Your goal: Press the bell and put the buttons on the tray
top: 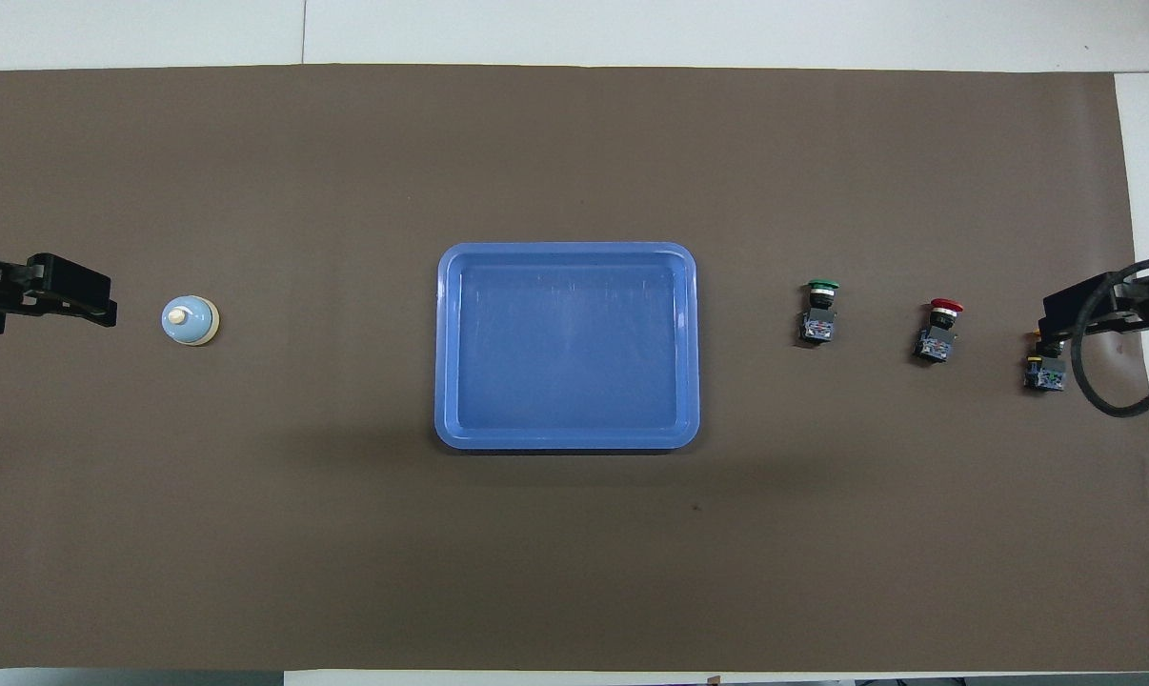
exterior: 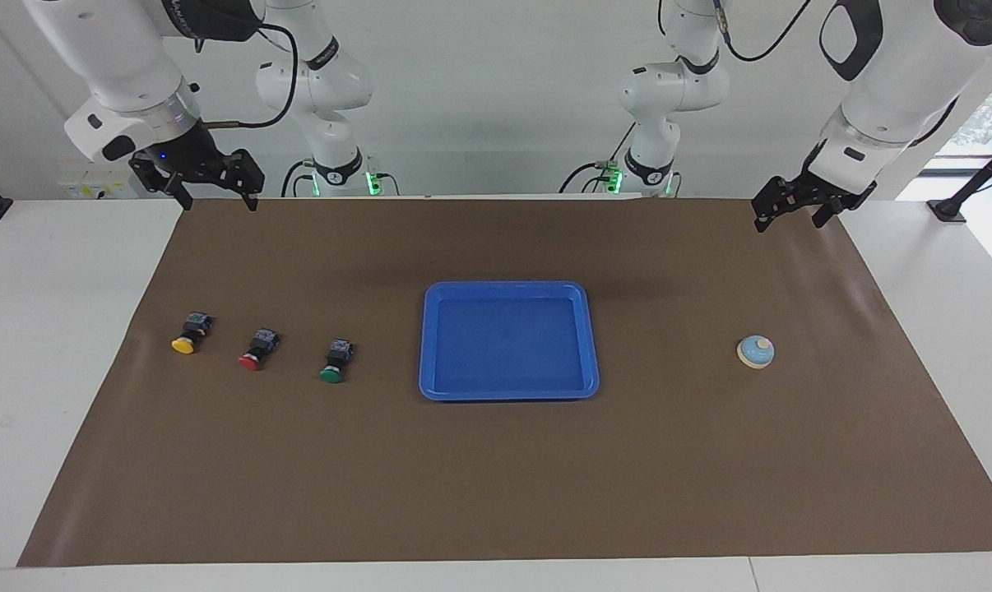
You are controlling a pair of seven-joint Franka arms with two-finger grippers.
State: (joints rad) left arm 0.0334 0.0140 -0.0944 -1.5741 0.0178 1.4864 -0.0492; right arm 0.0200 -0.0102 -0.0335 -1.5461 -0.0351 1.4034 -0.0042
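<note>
The light-blue bell (exterior: 756, 351) (top: 190, 320) stands on the brown mat toward the left arm's end. In the middle of the mat lies the blue tray (exterior: 508, 395) (top: 567, 440), with nothing in it. Three buttons lie in a row toward the right arm's end: green (exterior: 336, 362) (top: 820, 310) closest to the tray, then red (exterior: 257, 349) (top: 938, 332), then yellow (exterior: 188, 333) (top: 1046, 370). My right gripper (exterior: 216, 201) (top: 1060, 319) hangs open, high over the mat's edge, and partly covers the yellow button in the overhead view. My left gripper (exterior: 790, 220) (top: 98, 300) hangs open, high over the mat's edge.
The brown mat (exterior: 496, 493) covers most of the white table (exterior: 52, 329). Both arm bases (exterior: 336, 164) (exterior: 648, 164) stand at the robots' edge of the table. A black stand foot (exterior: 948, 210) sits on the table at the left arm's end.
</note>
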